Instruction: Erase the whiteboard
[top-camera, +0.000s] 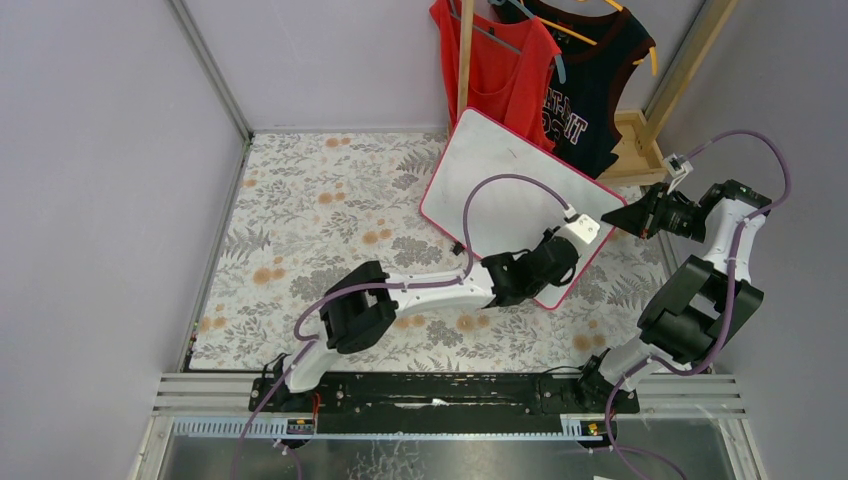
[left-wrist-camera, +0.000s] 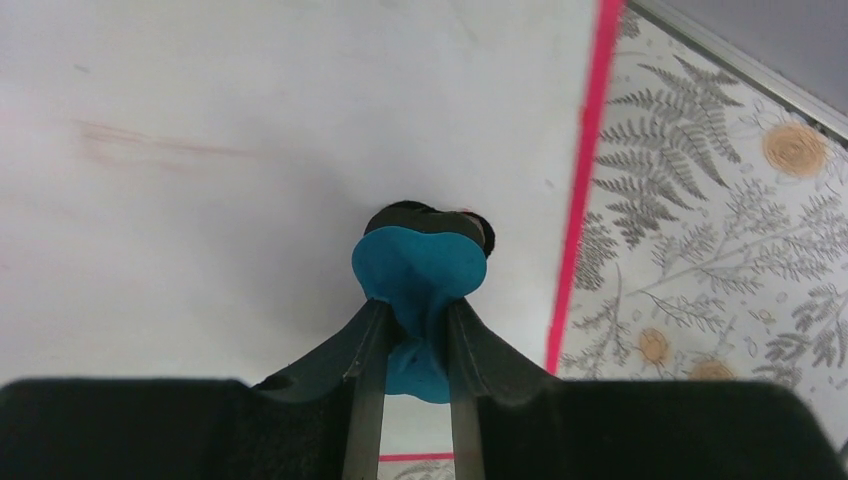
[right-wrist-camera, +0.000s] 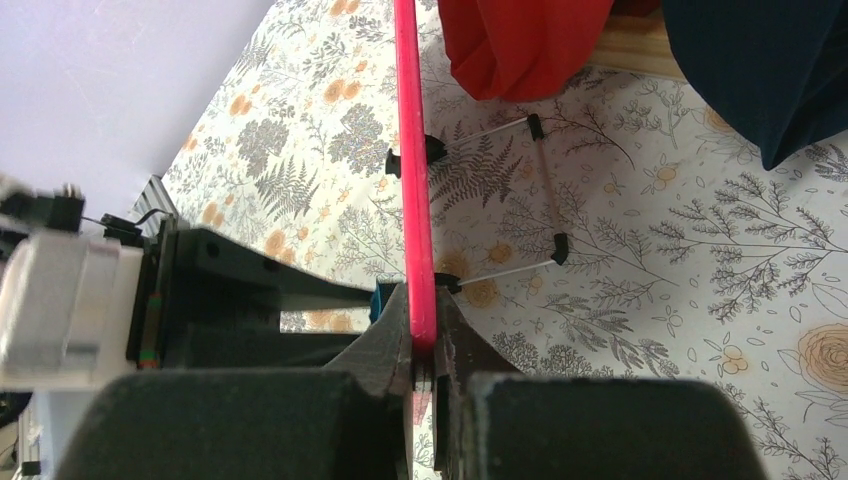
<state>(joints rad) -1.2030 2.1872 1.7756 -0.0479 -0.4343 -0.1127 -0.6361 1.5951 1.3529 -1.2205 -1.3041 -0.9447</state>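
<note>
The whiteboard stands tilted at the back right of the table, white with a pink-red frame. My left gripper is shut on the blue bone-shaped eraser and presses it against the board face near its right edge. Faint red marks show on the board to the left of the eraser. My right gripper is shut on the board's pink edge, seen edge-on in the right wrist view. The board's black feet and wire stand show behind it.
A red top and a dark top hang on a wooden rack just behind the board. The floral cloth covers the table. Grey walls close in left and right. The left arm shows beyond the board edge.
</note>
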